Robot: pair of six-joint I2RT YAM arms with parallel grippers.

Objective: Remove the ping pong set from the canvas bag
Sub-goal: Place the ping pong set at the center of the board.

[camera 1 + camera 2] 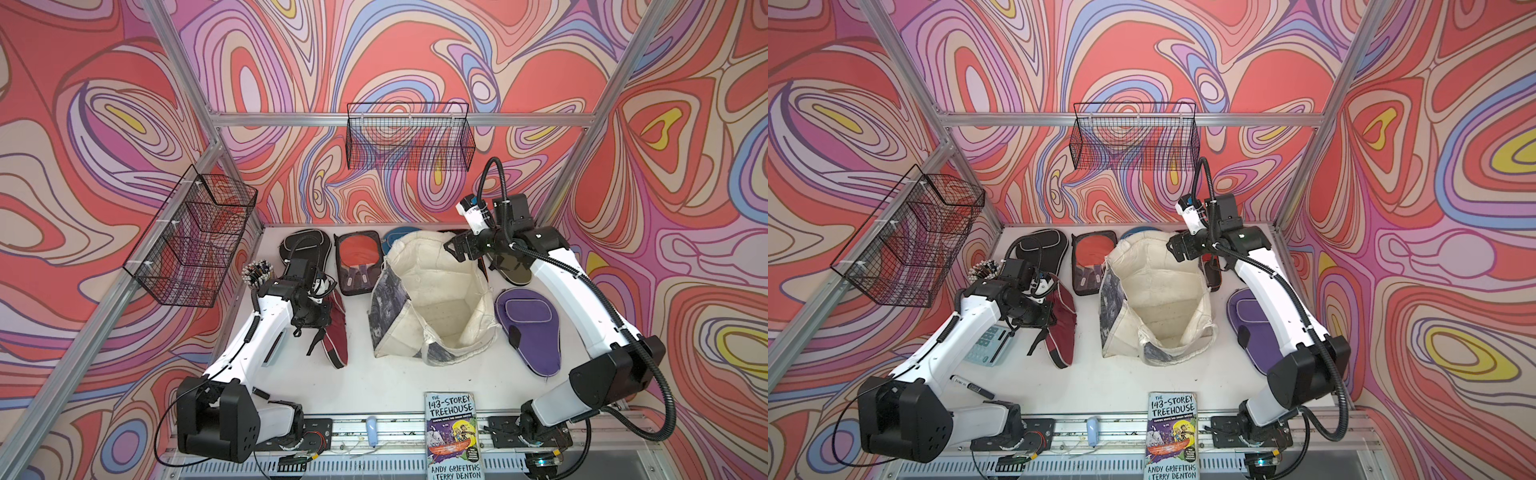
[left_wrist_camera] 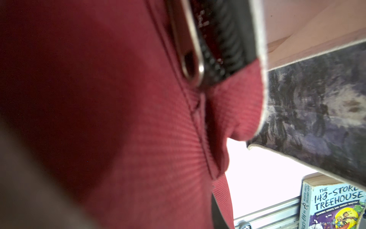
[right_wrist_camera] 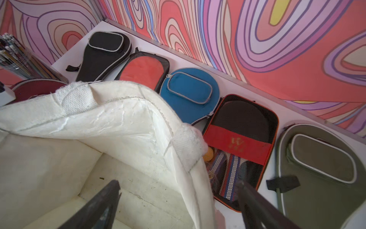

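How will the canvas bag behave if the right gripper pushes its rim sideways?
Probably floppy: the canvas bag shows a sagging, creased wall. It looks empty inside, so likely light and apt to slide or fold rather than tip. The right gripper stands open over its rim.

Both top views bright and even, soft faint shadows around the canvas bag [image 1: 432, 270]; wide-angle stretch at frame edges. Left wrist view: maroon case [image 2: 118, 128] close to lens, blurred; table [image 2: 257, 178] beside the bag glares white
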